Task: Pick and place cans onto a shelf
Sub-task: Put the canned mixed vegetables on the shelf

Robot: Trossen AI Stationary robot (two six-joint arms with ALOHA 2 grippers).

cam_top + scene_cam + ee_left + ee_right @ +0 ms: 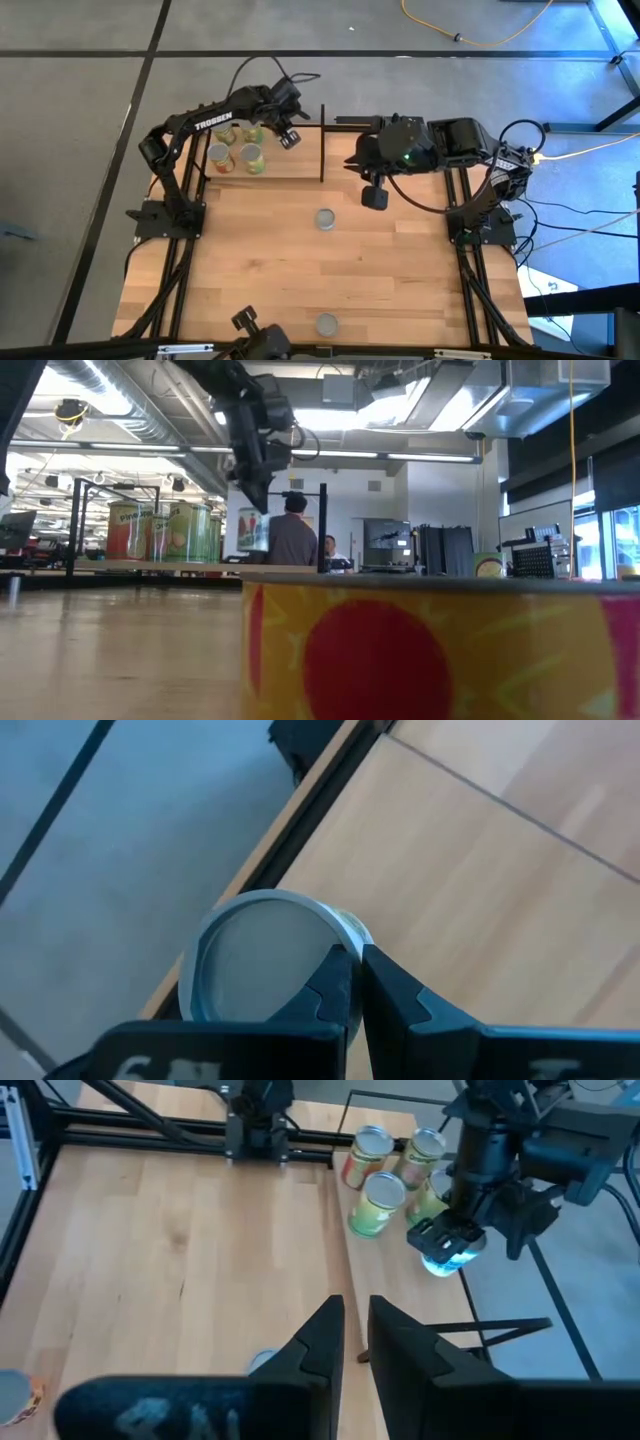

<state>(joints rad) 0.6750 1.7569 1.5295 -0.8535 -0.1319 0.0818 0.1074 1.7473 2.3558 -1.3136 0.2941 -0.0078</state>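
Note:
The shelf (290, 168), a light board between thin black posts, stands at the table's far left. Four cans (252, 158) stand upright on it, seen also in the right wrist view (375, 1202). My left gripper (288, 134) hangs over the shelf's far edge, shut on another can (262, 965) with a silvery top. My right gripper (375, 196) hovers high over the table's middle; its fingers (357, 1325) stand a narrow gap apart with nothing between them. Two more cans stand on the table, one at mid-table (326, 219) and one at the near edge (327, 323). My left gripper pinches the can's top rim (350, 935) between its two fingers, one over the round top and one outside the side wall. The fingers slant down from above. The can stays upright below them (445, 1258); whether its base touches the board I cannot tell.
The shelf's black posts (322, 140) rise beside my left gripper. The near-edge can fills the front of the low view (400, 650). Bare wooden tabletop (250, 270) lies between the shelf and the near edge. People stand in the room beyond (292, 535).

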